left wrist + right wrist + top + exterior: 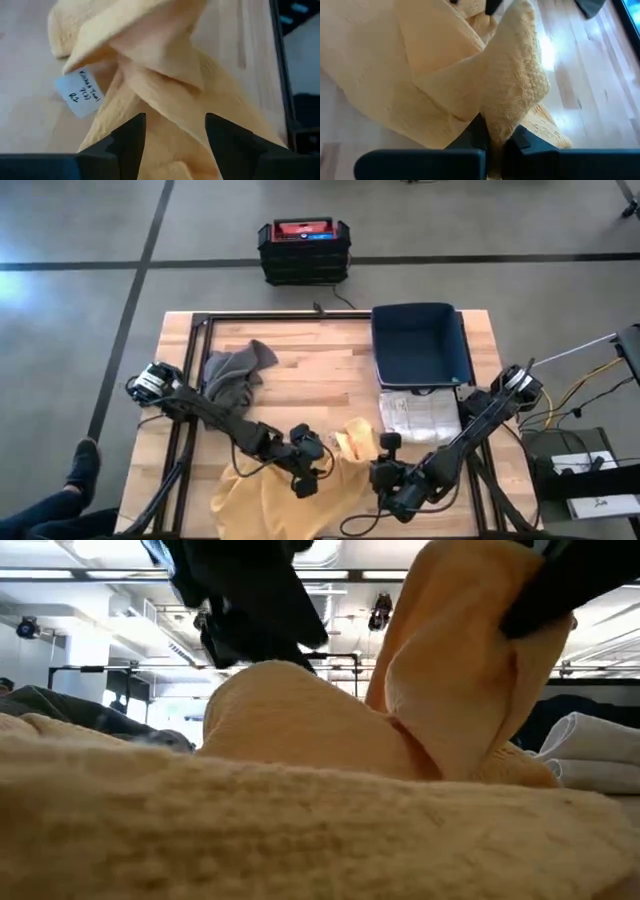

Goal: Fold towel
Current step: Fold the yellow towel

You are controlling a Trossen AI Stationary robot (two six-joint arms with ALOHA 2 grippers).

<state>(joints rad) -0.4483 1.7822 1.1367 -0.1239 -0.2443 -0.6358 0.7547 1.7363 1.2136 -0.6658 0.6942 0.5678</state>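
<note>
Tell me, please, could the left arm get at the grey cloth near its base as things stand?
Probably yes: the left claw is open over the yellow towel, and the grey cloth lies uncovered beside that arm.

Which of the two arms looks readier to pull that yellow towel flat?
The right, probably. Its gripper is already shut on a raised fold of the towel. The left gripper is open over the cloth, holding nothing.

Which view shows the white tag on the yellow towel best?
The left wrist view: the white tag sticks out from the yellow towel's edge, its handwriting facing the camera. The high, low and right wrist views show only towel fabric, no tag.
</note>
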